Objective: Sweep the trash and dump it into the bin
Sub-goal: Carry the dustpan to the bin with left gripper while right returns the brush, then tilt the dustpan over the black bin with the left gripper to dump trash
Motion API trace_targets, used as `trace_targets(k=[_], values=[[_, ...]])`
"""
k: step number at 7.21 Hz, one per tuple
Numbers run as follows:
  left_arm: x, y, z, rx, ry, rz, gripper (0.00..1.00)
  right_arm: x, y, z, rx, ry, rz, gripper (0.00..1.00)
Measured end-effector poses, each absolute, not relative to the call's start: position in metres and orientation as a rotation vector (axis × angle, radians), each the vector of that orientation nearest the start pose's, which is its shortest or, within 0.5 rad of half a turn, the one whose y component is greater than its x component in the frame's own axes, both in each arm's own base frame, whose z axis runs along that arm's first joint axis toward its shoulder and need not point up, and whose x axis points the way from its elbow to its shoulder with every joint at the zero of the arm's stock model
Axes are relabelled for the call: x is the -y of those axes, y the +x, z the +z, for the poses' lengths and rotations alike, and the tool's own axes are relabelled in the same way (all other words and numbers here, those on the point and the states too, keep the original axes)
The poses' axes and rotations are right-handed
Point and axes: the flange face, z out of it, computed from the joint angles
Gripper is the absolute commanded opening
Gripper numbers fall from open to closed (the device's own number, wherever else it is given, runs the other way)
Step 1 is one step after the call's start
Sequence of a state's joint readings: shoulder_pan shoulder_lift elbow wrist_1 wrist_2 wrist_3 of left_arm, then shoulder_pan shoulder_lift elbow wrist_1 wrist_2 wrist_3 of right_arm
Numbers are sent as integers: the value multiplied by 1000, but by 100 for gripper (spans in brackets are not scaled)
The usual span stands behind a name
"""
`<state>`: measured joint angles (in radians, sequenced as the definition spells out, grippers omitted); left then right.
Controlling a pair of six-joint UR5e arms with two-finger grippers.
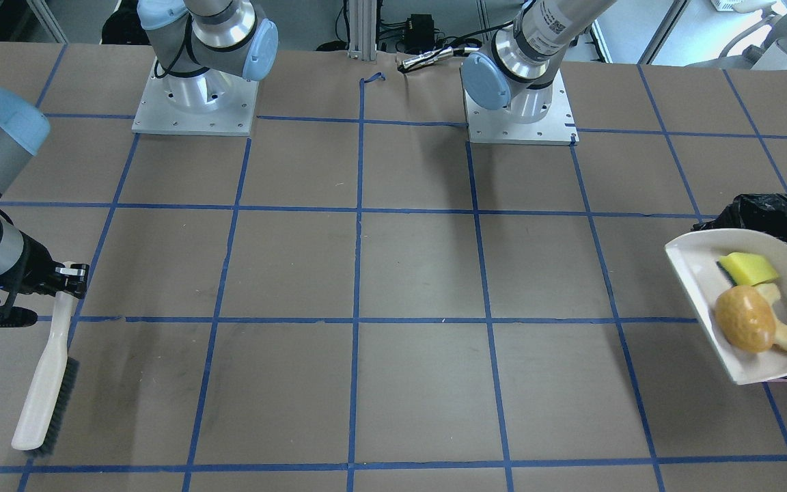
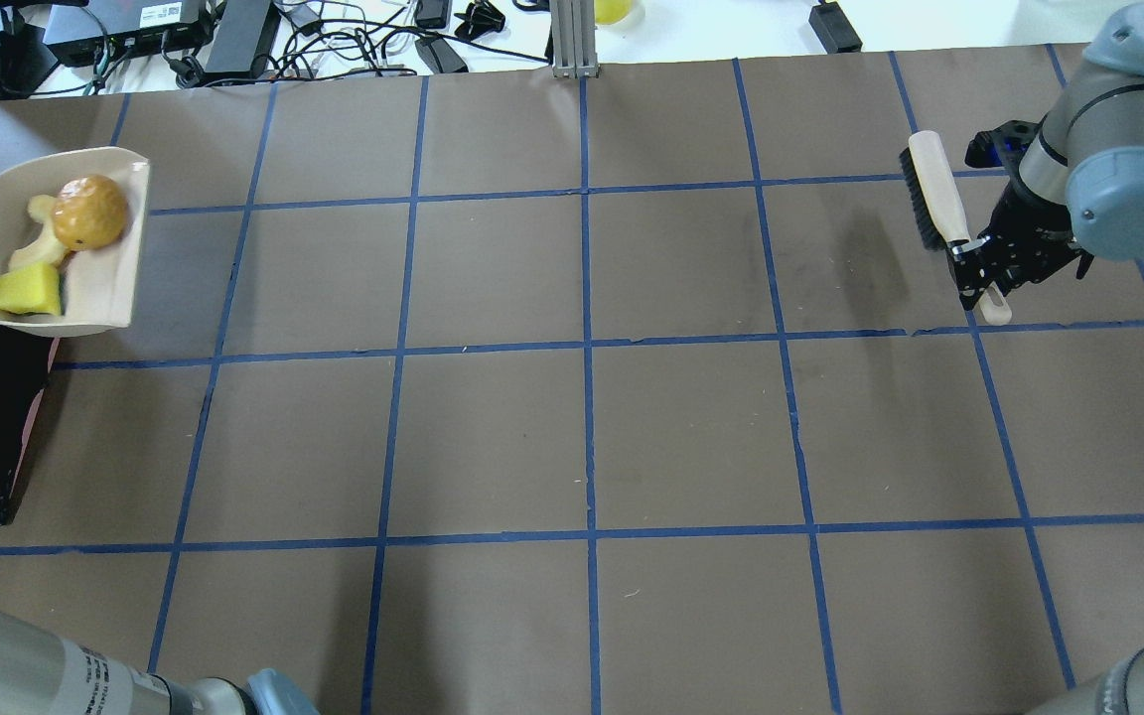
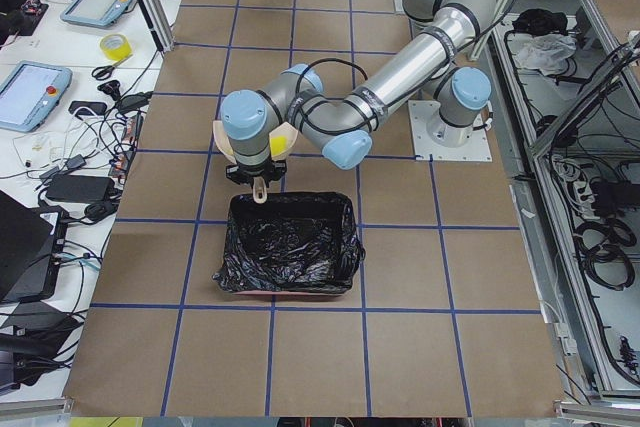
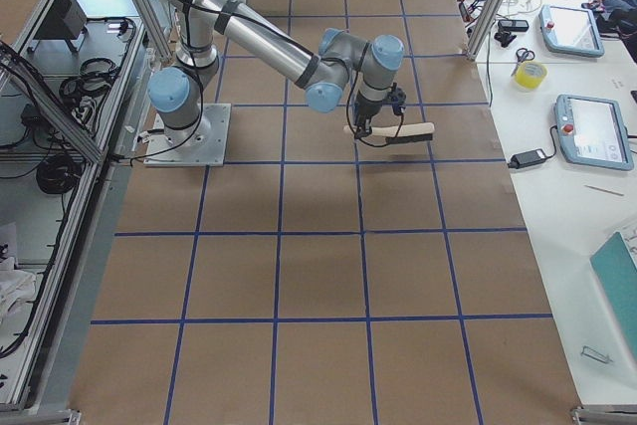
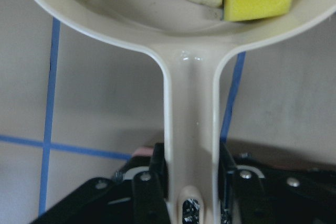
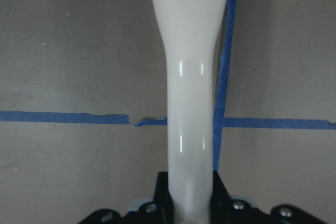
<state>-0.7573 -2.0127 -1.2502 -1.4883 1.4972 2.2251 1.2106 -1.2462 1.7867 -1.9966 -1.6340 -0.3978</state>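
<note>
Worktop [image 2: 582, 427]: brown, blue grid. Bin [image 3: 290, 255], lower centre of the left-end view, shows only as black edges elsewhere. Dustpan [image 1: 701, 273] at front view's right edge carries the trash [image 1: 745, 319]; left gripper [image 5: 191, 182] fingers clamp its handle. Right gripper [image 6: 190, 192] fingers clamp the brush [image 2: 939, 199] handle.

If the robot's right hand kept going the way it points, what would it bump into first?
Nothing but bare table shows ahead. The right gripper, holding the brush, points almost straight down at the table top.
</note>
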Motion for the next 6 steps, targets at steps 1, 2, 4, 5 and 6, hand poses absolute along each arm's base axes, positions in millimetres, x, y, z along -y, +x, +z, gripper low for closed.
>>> trace_targets(k=[1, 2, 4, 5, 6], values=[[541, 428, 410, -2404, 2067, -80, 5, 568, -87, 242, -3144, -42, 223, 0], [523, 461, 419, -2366, 2088, -39, 5, 567, -93, 236, -3137, -19, 239, 0], [492, 515, 430, -2233, 2158, 37, 5, 566, -96, 231, -3123, 1, 252, 0], [486, 535, 430, -2151, 2186, 98, 5, 566, -95, 231, -3118, 4, 253, 0], [485, 548, 427, -2088, 2192, 176, 5, 566, -93, 231, -3116, -1, 254, 0]])
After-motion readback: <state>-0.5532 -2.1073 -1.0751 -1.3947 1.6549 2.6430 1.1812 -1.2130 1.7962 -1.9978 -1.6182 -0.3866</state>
